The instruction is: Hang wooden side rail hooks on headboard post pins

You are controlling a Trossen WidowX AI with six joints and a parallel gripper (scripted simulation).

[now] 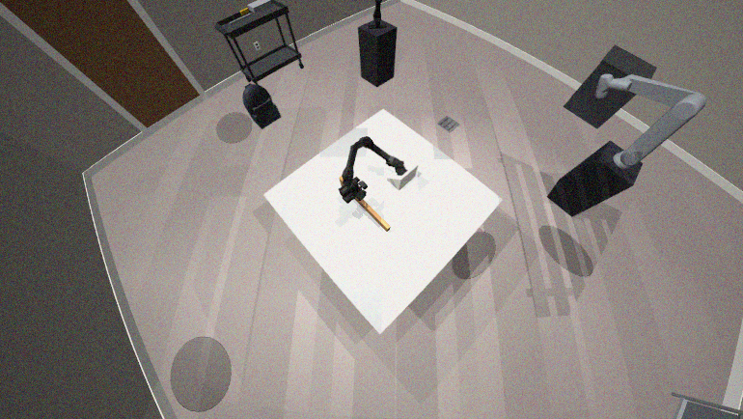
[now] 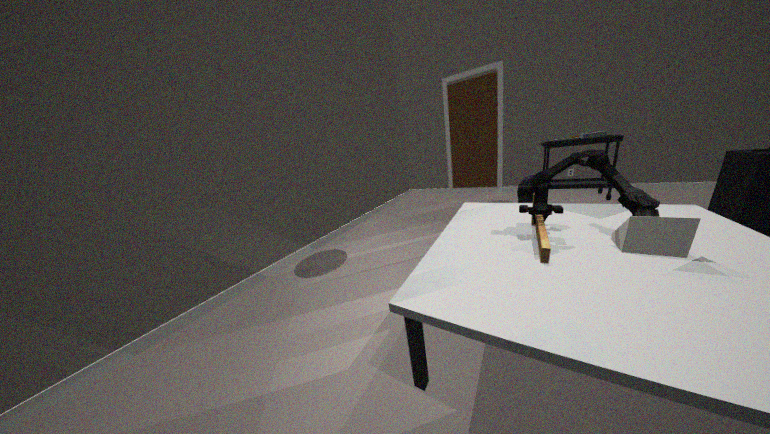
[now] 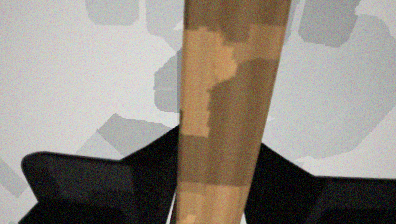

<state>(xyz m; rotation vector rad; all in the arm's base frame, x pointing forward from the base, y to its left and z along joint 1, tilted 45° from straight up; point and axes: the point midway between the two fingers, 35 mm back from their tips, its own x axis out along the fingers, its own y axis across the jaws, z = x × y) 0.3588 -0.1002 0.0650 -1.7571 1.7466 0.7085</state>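
Note:
The wooden side rail (image 1: 374,213) (image 2: 542,234) (image 3: 227,100) runs out from under my gripper, its near end low at the table (image 1: 382,286) (image 2: 566,312); I cannot tell whether that end touches it. My gripper (image 1: 355,196) (image 2: 539,214) (image 3: 210,130) is shut on the rail, one black finger on each side. A small wooden bit (image 1: 342,180) shows behind the gripper; I cannot tell whether it is the headboard post or the rail's other end. The steel hooks, the slot and the pins are hidden or too small to see.
A grey angled panel (image 1: 405,179) (image 2: 660,236) stands on the table by my arm's base. Off the table are a black cart (image 1: 253,19) (image 2: 582,141), a dark backpack (image 1: 261,106) and a grey robot arm (image 1: 660,128) on a black pedestal (image 1: 595,180).

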